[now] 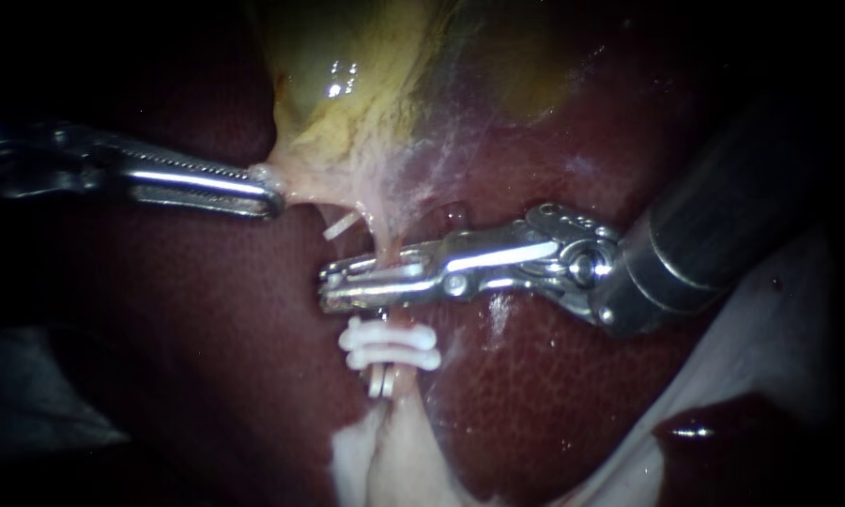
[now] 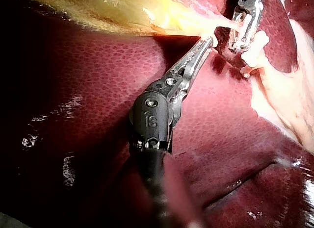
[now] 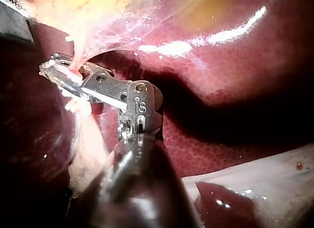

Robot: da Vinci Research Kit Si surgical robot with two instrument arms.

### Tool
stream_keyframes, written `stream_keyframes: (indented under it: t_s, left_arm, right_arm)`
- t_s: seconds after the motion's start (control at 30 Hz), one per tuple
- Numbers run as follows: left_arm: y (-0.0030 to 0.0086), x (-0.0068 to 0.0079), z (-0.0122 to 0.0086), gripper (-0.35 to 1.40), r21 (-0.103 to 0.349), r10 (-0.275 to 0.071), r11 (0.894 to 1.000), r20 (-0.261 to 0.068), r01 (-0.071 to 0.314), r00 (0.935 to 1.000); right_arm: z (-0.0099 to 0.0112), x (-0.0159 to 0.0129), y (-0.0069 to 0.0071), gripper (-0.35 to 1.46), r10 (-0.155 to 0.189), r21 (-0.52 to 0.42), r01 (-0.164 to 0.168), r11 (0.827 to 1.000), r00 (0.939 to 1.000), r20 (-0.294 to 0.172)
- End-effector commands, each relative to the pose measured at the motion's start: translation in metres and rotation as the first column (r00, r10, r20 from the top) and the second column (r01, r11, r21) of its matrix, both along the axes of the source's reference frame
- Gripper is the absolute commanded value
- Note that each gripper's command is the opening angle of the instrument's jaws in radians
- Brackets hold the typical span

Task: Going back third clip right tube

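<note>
Below the right instrument [image 1: 347, 282], two white clips [image 1: 390, 345] cross the tube [image 1: 382, 242].

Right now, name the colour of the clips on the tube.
The clips are white, clearest in the endoscope view.

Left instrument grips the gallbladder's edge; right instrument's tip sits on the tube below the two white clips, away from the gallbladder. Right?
The position is wrong. The right instrument tip sits on the tube above the two white clips, between them and the gallbladder, as the endoscope view shows. The left instrument does grip the gallbladder's edge.
</note>
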State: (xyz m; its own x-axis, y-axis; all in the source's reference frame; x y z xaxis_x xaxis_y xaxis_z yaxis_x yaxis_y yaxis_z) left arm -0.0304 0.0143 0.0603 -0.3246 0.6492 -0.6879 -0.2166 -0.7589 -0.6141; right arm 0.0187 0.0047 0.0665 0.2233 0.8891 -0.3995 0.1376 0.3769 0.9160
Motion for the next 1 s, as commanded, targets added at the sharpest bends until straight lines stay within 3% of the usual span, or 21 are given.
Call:
stream_keyframes:
  t_s: [0.03, 0.13, 0.23, 0.3, 0.5, 0.67, 0.73, 0.8, 0.9, 1.0]
  left_arm:
    - [0.0, 0.0, 0.0, -0.35, 0.0, 0.0, 1.0, 0.0, 0.0, 1.0]
    - [0.0, 0.0, 0.0, -0.35, 0.0, 0.0, 1.0, 0.0, 0.0, 1.0]
    - [0.0, 0.0, 0.0, -0.35, 0.0, 0.0, 1.0, 0.0, 0.0, 1.0]
    - [0.0, 0.0, 0.0, -0.35, 0.0, 0.0, 1.0, 0.0, 0.0, 1.0]
    - [0.0, 0.0001, 0.0, -0.35, 0.0, 0.001, 1.0, 0.0, -0.001, 1.0]
    - [0.0, 0.0002, 0.0, -0.35, 0.0, 0.001, 1.0, 0.001, -0.001, 1.0]
    - [0.0, 0.0002, 0.0, -0.35, 0.0, 0.001, 1.0, 0.001, -0.001, 1.0]
    - [0.0, 0.0003, 0.0, -0.35, 0.0, 0.001, 1.0, 0.001, -0.001, 1.0]
    - [0.0, 0.0004, 0.0001, -0.35, 0.0, 0.002, 1.0, 0.001, -0.002, 1.0]
    - [0.0, 0.0004, 0.0001, -0.35, 0.0, 0.002, 1.0, 0.001, -0.002, 1.0]
  right_arm:
    - [0.0001, 0.0001, -0.0001, -0.31, 0.002, -0.021, -0.002, 1.0, 1.0, -0.004]
    - [0.0005, 0.0002, -0.0003, 0.23, 0.023, -0.071, -0.022, 0.997, 0.9996, 0.014]
    - [0.0011, 0.0003, -0.0002, 0.45, 0.038, -0.121, -0.031, 0.992, 0.9976, 0.057]
    - [0.0016, 0.0001, 0.0, 0.48, 0.053, -0.162, -0.037, 0.986, 0.9941, 0.095]
    - [0.0026, -0.0014, 0.0007, 0.49, 0.073, -0.227, -0.044, 0.973, 0.9902, 0.119]
    - [0.0024, -0.0027, 0.0006, 0.49, 0.06, -0.292, -0.018, 0.956, 0.9889, 0.136]
    - [0.0019, -0.0034, 0.0004, 0.5, 0.058, -0.344, -0.008, 0.939, 0.9894, 0.134]
    - [0.001, -0.0045, 0.0002, 0.5, 0.045, -0.413, 0.012, 0.911, 0.9907, 0.128]
    - [-0.0008, -0.0064, 0.0001, 0.5, 0.025, -0.518, 0.054, 0.853, 0.9894, 0.143]
    - [-0.0029, -0.0086, 0.0, 0.5, 0.022, -0.608, 0.067, 0.791, 0.9901, 0.138]
